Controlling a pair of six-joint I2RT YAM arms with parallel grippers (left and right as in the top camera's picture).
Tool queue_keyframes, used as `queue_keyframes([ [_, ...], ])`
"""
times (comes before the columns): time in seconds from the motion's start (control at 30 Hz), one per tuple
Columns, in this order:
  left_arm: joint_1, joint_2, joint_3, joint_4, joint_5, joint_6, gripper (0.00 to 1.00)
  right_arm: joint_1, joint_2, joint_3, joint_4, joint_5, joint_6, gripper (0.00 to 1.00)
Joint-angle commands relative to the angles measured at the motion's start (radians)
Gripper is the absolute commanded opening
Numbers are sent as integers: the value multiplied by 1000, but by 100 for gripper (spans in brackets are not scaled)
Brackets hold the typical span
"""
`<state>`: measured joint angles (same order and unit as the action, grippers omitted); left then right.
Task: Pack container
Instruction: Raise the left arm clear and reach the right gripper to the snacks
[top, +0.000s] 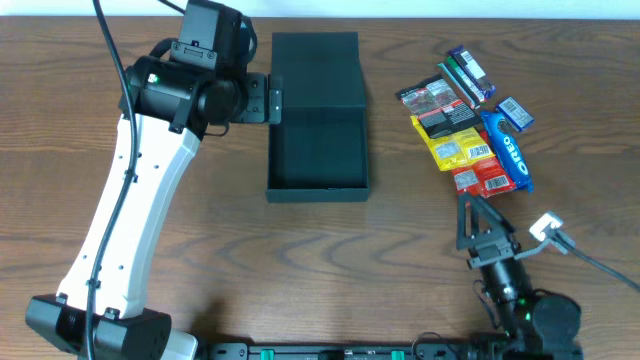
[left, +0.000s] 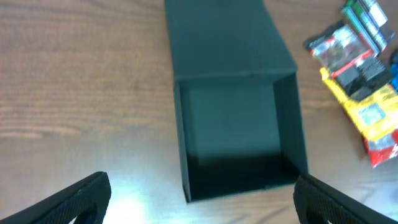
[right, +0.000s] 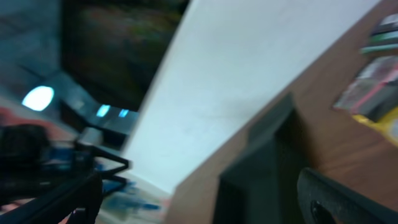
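Looking down from overhead: the container (top: 318, 182) sits on the wooden table (top: 400, 280), at its middle and toward the far edge. It is a dark teal-green box. Its lid (top: 315, 68) is flipped back on the far side and lies flat, so the cavity faces up. The left wrist view shows the interior bare.

The left gripper (left: 202, 183) is at the container's left side, level with the hinge line. Contact cannot be judged from overhead. In its own wrist view both fingers (left: 81, 196) are spread wide at the lower corners of the frame. They are released, with nothing between them.

The right gripper (top: 478, 215) is at the near right of the table and points toward the snack pile (top: 465, 130). It is just short of the pile and well apart from the container. Its fingers (right: 348, 199) are splayed in a V with nothing grasped. The right wrist view is badly blurred. It shows the container's dark outline, a white wall and smeared packets at the upper right.

The snack pile lies to the right of the container, apart from it, with the packets overlapping:
- a blue Oreo packet (top: 508, 152) on the right flank
- a yellow packet (top: 455, 145)
- a red packet (top: 482, 180) nearest the right gripper
- a dark packet (top: 430, 97)
- a green-and-blue packet (top: 466, 72) farthest away

The right gripper's own wrist camera, on a grey cable, sticks out to its right.
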<state>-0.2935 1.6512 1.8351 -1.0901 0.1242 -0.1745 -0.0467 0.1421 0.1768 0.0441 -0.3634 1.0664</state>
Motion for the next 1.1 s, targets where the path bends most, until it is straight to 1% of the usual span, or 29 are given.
queue_keyframes([
  [0.0, 3, 8, 0, 29, -4, 21, 96, -22, 172, 126, 5, 7, -177, 99],
  [0.07, 3, 11, 0, 50, -14, 21, 95, -27, 326, 221, -2, -9, -280, 99],
  [0.17, 3, 16, 0, 63, -73, 21, 95, -27, 565, 388, -51, -23, -427, 99],
  [0.23, 4, 18, 0, 63, -121, 21, 95, -26, 743, 535, -133, -23, -534, 99],
  [0.37, 6, 18, 0, 62, -174, 21, 95, -23, 1021, 799, -334, 8, -738, 99],
  [0.43, 6, 18, 0, 60, -199, 21, 95, -23, 1159, 948, -460, 87, -816, 99],
  [0.53, 6, 19, 0, 54, -214, 21, 95, 0, 1348, 1161, -645, 254, -960, 99],
  [0.63, 6, 23, 0, 46, -213, 17, 95, 65, 1490, 1310, -757, 441, -1075, 99],
  [0.73, 6, 23, 0, 27, -214, 18, 95, 166, 1607, 1386, -772, 674, -1218, 99],
  [0.8, 7, 23, 0, 17, -214, 18, 95, 212, 1649, 1387, -758, 724, -1289, 99],
  [0.93, 7, 23, 0, 5, -218, 18, 95, 245, 1724, 1384, -758, 732, -1300, 99],
  [1.07, 7, 23, 0, 5, -237, 20, 95, 288, 1813, 1384, -740, 844, -1300, 98],
])
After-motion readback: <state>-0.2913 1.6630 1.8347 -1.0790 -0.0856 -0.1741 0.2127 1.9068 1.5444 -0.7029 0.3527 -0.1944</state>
